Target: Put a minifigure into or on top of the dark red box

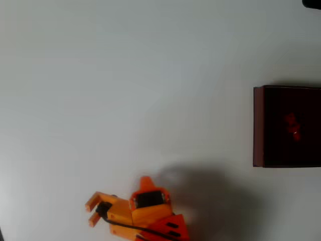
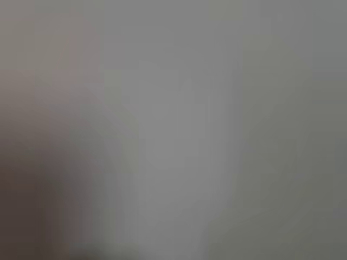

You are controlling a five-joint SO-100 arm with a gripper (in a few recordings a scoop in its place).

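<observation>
White desk, bare mid-span. Minifigure lies inside dark red box at right edge, so placement looks done. Claw near bottom edge, well apart, fingers spread, holding nothing.
</observation>
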